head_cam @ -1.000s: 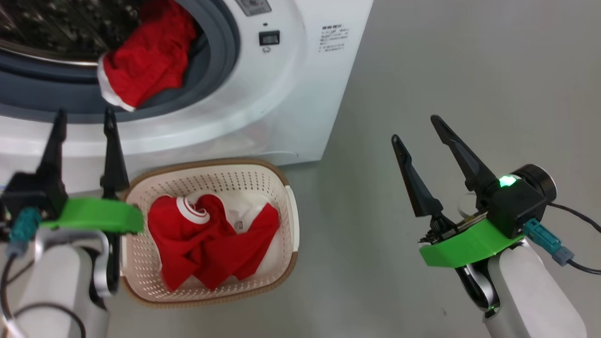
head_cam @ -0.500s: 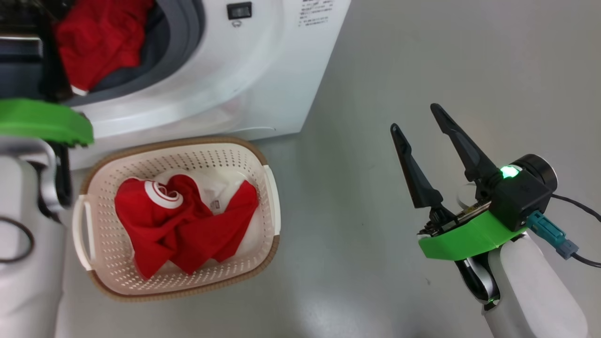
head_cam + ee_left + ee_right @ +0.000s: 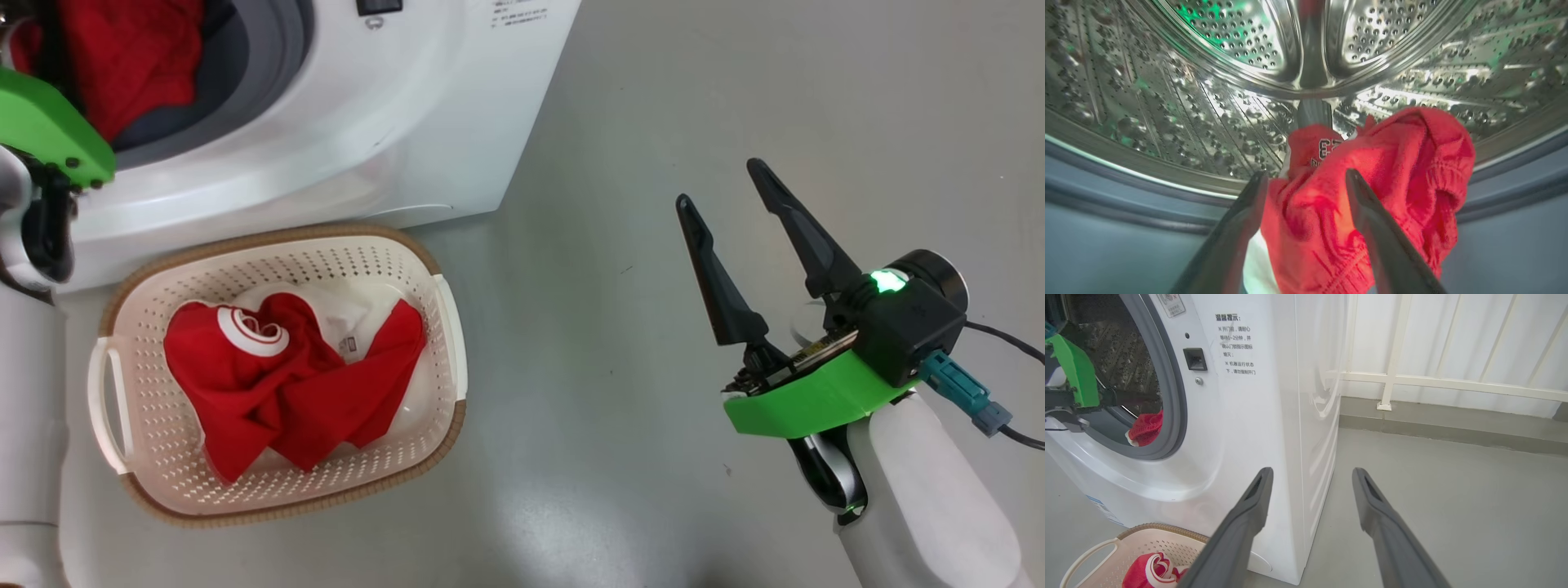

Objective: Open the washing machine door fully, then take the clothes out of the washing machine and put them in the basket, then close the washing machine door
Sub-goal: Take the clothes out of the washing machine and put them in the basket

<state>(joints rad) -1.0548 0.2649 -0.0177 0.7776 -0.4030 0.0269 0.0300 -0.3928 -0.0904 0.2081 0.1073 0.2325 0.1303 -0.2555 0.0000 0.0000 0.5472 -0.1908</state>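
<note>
Head view showed clothes (image 3: 286,392) in the basket (image 3: 445,327) and the right gripper (image 3: 718,184) spread empty. Left wrist view had the left gripper (image 3: 1306,174), jaws apart, straddling a red garment (image 3: 1412,163) at the drum (image 3: 1229,36) lip; a shallow pinch could let it slip. Right wrist view showed the left arm (image 3: 1073,371) inside the washing machine (image 3: 1241,416), no longer beside the basket.

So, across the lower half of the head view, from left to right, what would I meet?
Pale left forearm → basket → grey floor → right gripper, its fingers spread apart.
</note>
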